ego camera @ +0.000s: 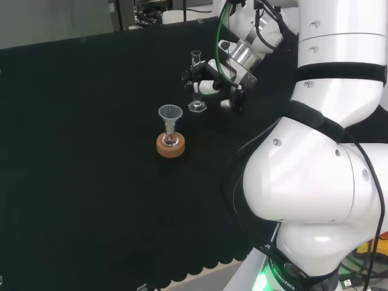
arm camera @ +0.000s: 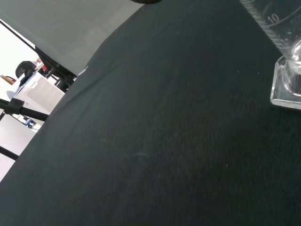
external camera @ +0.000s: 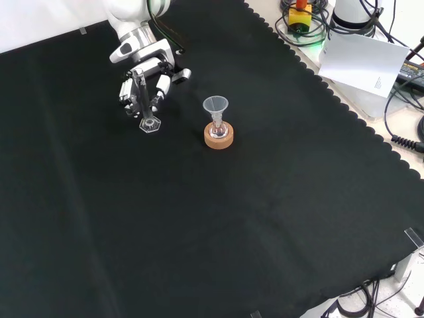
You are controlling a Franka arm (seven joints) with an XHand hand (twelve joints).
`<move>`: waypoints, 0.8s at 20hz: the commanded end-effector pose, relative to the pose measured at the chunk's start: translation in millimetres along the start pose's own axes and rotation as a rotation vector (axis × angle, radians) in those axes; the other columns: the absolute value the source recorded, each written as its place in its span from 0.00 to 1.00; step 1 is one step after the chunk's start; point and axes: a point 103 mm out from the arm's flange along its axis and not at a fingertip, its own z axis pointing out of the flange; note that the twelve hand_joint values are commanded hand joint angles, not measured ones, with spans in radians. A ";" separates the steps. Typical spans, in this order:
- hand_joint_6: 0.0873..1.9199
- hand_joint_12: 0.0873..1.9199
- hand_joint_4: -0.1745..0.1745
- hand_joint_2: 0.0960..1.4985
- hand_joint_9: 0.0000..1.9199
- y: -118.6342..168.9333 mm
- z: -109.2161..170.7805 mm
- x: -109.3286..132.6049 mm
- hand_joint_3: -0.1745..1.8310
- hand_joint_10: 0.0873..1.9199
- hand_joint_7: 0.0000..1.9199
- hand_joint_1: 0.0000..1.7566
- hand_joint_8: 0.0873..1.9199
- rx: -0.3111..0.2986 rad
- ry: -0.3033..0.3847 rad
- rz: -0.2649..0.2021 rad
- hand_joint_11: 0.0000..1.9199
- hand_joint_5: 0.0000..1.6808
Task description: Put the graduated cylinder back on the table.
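A black cloth point(external camera: 265, 218) with a scalloped edge covers the bench, with grey wall and cluttered room beyond at twelve o'clock in the head view. The clear glass graduated cylinder point(external camera: 144, 103) stands upright on its hexagonal foot on the cloth, just at nine o'clock of the clear funnel on a cork ring point(external camera: 217, 129) in the front view. The black and white hand point(external camera: 142, 83) is at the cylinder's twelve o'clock there, fingers curled about its tube, though I cannot tell whether they touch it.

Even overhead light, matte black cloth point(external camera: 232, 218) (no glare), faint shadows, bright glints on clear glass
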 end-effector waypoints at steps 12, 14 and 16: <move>0.14 0.67 0.39 0.59 0.42 -6.0 -21.0 -4.9 0.00 0.00 0.20 0.46 0.26 0.000 0.032 -0.003 0.19 0.25; 0.06 0.69 0.39 0.58 0.36 -8.4 -27.7 -4.9 0.00 0.00 0.13 0.44 0.27 -0.004 0.028 0.004 0.13 0.22; 0.02 0.71 0.39 0.57 0.31 -12.1 -38.9 -4.4 0.00 0.00 0.07 0.42 0.28 -0.002 0.015 0.005 0.08 0.19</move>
